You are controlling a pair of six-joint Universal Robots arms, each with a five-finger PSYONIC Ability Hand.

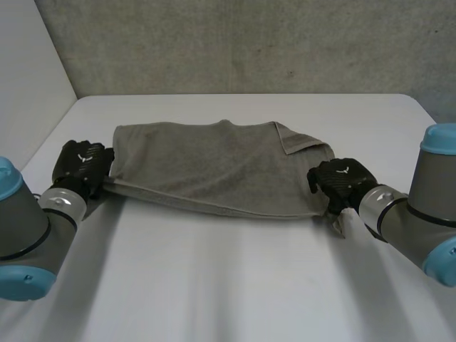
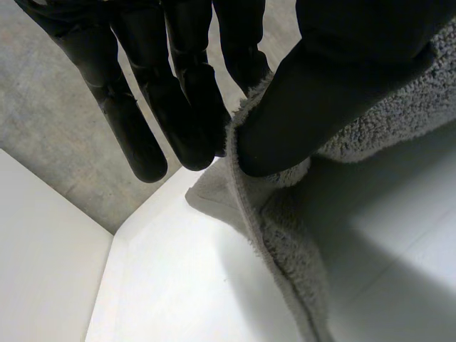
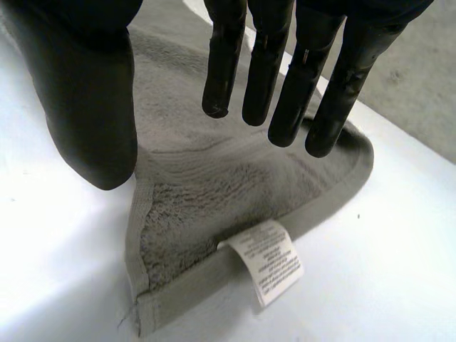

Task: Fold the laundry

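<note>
Step in hand, by the look of it: gripping the near corners for the first fold. One side is gripped, the other not yet.

Nearest, the left arm [image 1: 28,228] and right arm [image 1: 420,206] reach in low over the bare white table [image 1: 228,285], angled inward toward the cloth.

The left hand [image 1: 84,164] is at the near-left corner of the grey towel [image 1: 214,167]. In the left wrist view its thumb [image 2: 320,107] presses the towel's edge against straight fingers [image 2: 178,114], so it is pinching the cloth there, and the hem hangs from that pinch to the table.

The right hand [image 1: 343,182] is over the near-right corner. In the right wrist view its fingers [image 3: 263,78] are straight and slightly spread, with the thumb [image 3: 92,121] held well apart. The corner lies flat beneath them, so nothing is gripped. The white care label [image 3: 274,262] sticks out from the hem just beside that corner.

The next move probably calls for the right hand to drop and pinch its corner. Both hands would then lift together and carry the near edge over to the far edge, keeping it taut and level.

Further out, the towel lies spread across the middle of the table, long side running left to right. Its far-right corner [image 1: 299,137] is flipped over onto itself and may need flattening. The grey wall [image 1: 249,43] is beyond.
</note>
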